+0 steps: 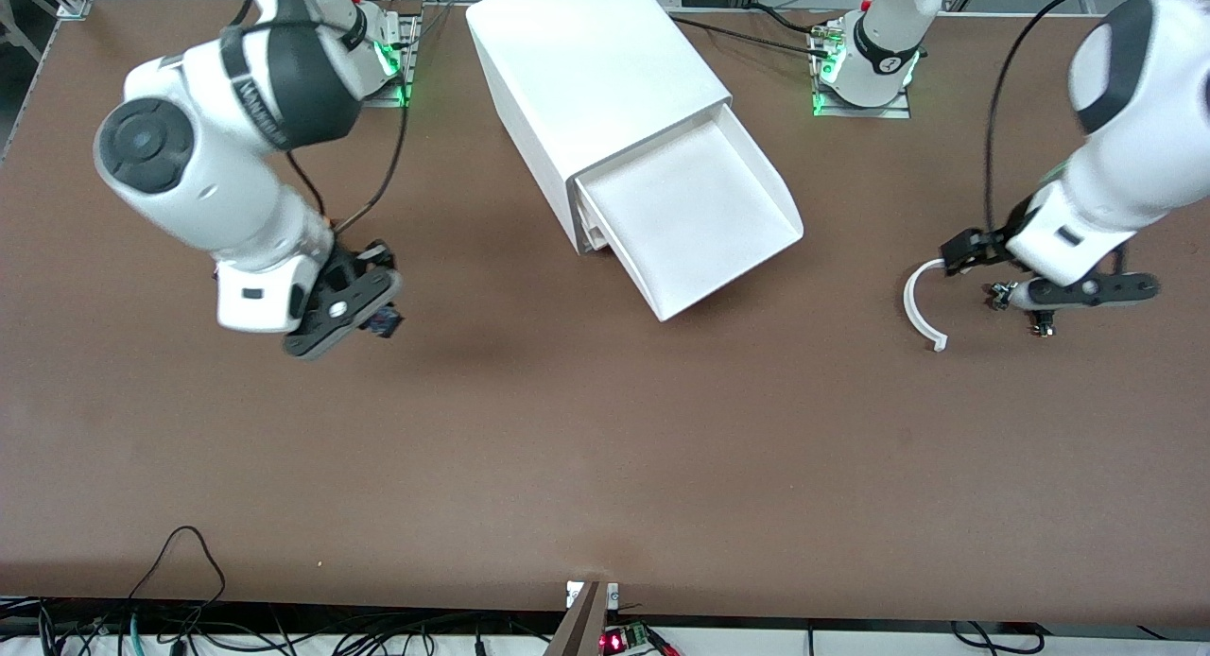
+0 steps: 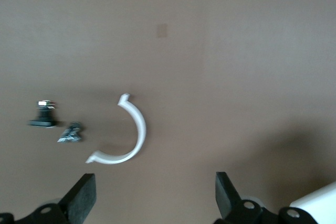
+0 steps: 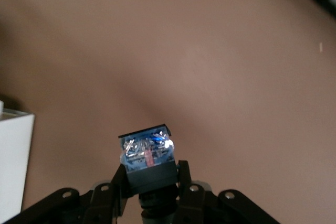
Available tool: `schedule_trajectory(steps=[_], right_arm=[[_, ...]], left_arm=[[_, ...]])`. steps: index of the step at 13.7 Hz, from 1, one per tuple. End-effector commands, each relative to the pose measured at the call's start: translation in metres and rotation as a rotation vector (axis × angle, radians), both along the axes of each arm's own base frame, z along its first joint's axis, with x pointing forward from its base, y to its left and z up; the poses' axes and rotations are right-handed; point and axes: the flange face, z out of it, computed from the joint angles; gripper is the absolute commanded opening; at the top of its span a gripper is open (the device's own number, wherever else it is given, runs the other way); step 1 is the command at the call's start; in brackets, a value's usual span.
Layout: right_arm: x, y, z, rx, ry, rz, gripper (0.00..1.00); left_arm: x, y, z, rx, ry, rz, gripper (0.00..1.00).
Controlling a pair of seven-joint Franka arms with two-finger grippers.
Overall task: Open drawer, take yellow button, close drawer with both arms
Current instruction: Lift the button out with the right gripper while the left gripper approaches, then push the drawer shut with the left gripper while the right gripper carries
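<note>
The white cabinet (image 1: 586, 79) stands at the table's middle, near the bases. Its uppermost drawer (image 1: 695, 216) is pulled far out, and its inside shows only bare white. My right gripper (image 1: 376, 318) is over bare table toward the right arm's end. It is shut on the button (image 3: 148, 158), a black blocky part whose clear end shows metal pins; its cap is hidden. In the front view the button (image 1: 383, 322) is a dark bit between the fingers. My left gripper (image 1: 959, 252) hangs open and empty (image 2: 155, 198) over the table toward the left arm's end.
A white C-shaped ring (image 1: 922, 306) lies on the table just by the left gripper and also shows in the left wrist view (image 2: 126, 135). Two small dark parts (image 2: 43, 115) (image 2: 70, 133) lie beside it. A white corner of the cabinet (image 3: 13, 166) shows in the right wrist view.
</note>
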Motion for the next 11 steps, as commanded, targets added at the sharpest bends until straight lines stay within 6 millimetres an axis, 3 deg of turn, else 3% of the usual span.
schedule_trajectory(steps=[1, 3, 4, 8, 11], right_arm=[[-0.009, -0.068, -0.034, -0.036, 0.067, -0.13, 0.3], [-0.01, -0.125, -0.069, -0.054, 0.095, -0.193, 0.3], [-0.016, -0.143, -0.081, -0.064, 0.102, -0.2, 0.3], [-0.041, -0.192, -0.15, -0.086, 0.105, -0.198, 0.31], [-0.061, -0.217, -0.188, -0.082, 0.121, -0.236, 0.31]], left_arm=[[-0.008, -0.055, -0.066, -0.017, -0.042, 0.134, 1.0], [-0.015, -0.092, -0.104, -0.042, -0.053, 0.232, 1.0], [-0.019, -0.115, -0.115, -0.052, -0.054, 0.269, 1.0], [-0.054, -0.177, -0.133, -0.067, -0.039, 0.327, 1.0], [-0.087, -0.214, -0.134, -0.103, 0.015, 0.375, 1.0]])
